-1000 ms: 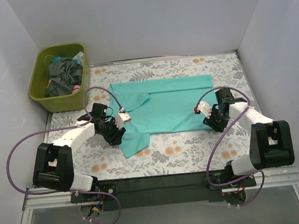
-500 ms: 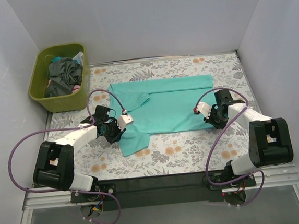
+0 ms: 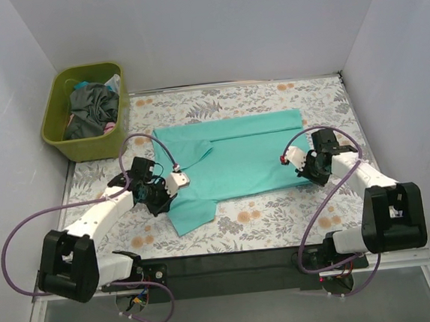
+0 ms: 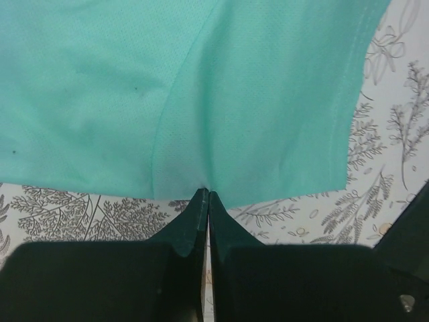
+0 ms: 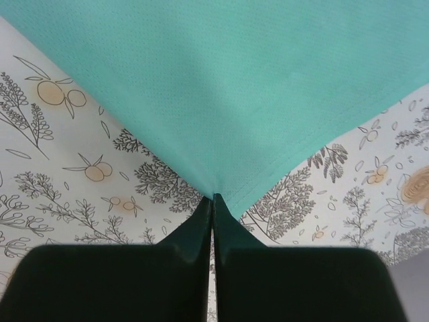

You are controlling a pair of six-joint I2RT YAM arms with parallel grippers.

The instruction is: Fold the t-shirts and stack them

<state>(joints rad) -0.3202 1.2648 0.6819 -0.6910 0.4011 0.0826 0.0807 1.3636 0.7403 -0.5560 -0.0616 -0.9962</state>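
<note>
Both jaws are pinched tight on the turquoise shirt [image 3: 237, 155], which lies spread across the middle of the cloth [image 3: 280, 215]. The left gripper [image 4: 204, 196] nips the left edge, right at a seam. The right gripper [image 5: 213, 198] has a hem corner. It's thin, light, floppy fabric that should sag between holds, so edges and corners look the sensible grips. The count: one turquoise shirt out, a dark grey heap [image 3: 93, 107] in the basket [image 3: 86, 148], number unclear, and two grippers.
</note>
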